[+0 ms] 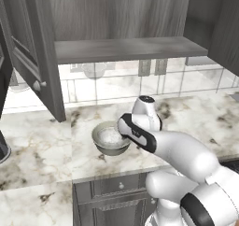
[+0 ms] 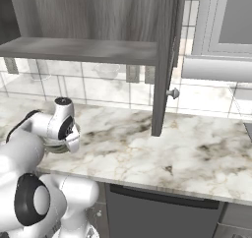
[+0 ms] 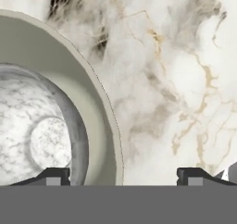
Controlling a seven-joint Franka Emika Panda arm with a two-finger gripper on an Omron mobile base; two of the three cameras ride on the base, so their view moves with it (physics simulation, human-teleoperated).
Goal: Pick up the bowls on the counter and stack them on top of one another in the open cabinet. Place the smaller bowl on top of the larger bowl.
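Look at the left base view and you find the larger bowl [image 1: 110,149] on the counter [image 1: 42,145], a little below and left of centre, with the smaller bowl [image 1: 111,136] already sitting inside it. The gripper [image 3: 122,176] hangs right at the bowls' 3 o'clock side in that view, hidden there behind the wrist. In the hand view you see its two dark fingertips [image 3: 52,176] spread wide apart at 7 and 5 o'clock; the left tip stands over the smaller bowl [image 3: 37,135], the right tip over bare marble, and the rim of the larger bowl [image 3: 99,126] runs between them. Nothing is gripped yet; whether the tips touch the rim you cannot tell. The counter [image 3: 185,79] spreads from 12 to 4 o'clock in that view. The open cabinet [image 1: 126,47] sits above at 12 o'clock in the left base view, its shelf bare and its door [image 1: 32,57] swung out towards 10 o'clock. In the right base view the wrist covers most of the bowls at 9 o'clock, and the cabinet's other door [image 2: 165,65], with its round knob [image 2: 173,93], hangs at about 1 o'clock.
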